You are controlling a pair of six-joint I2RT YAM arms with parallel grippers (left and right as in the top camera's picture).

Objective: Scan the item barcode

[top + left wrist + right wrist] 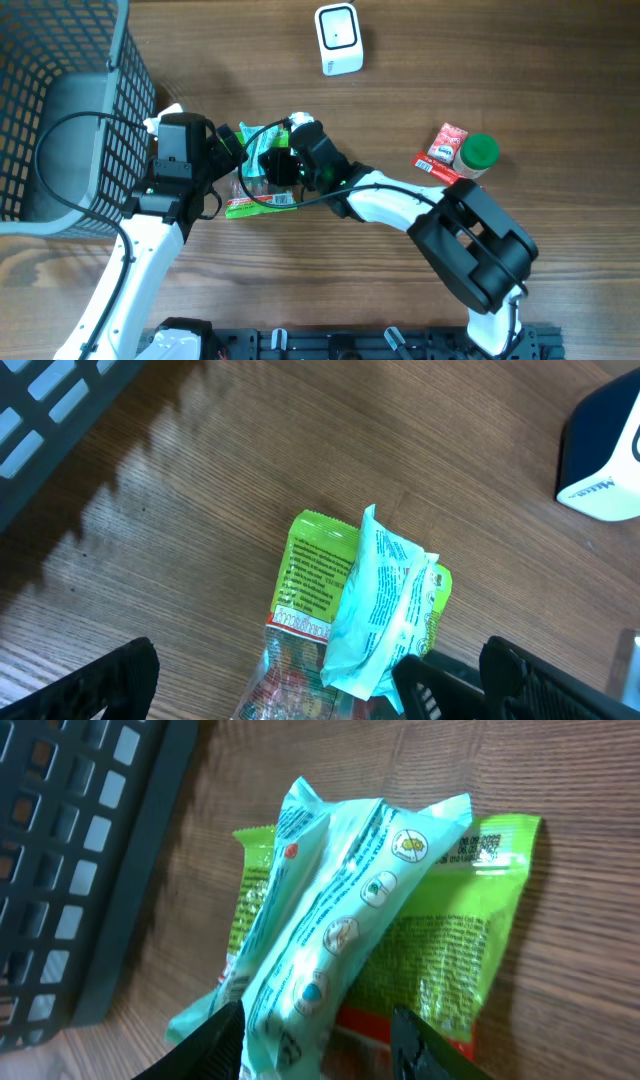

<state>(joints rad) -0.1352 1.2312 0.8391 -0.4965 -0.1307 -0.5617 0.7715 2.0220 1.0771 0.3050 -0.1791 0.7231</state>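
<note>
Not yet scanned: right gripper point(315, 1035) astride teal packet point(340, 920), grip unclear; left gripper point(320, 685) spread wide; scanner point(338, 38) well apart.

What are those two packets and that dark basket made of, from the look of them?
The pale blue packet looks like thin plastic film: glossy, crinkled, with crimped ends. The green packet under it seems the same kind of printed film, shiny with a serrated edge. The basket looks like moulded grey plastic lattice, matte; coated wire cannot be ruled out.
</note>
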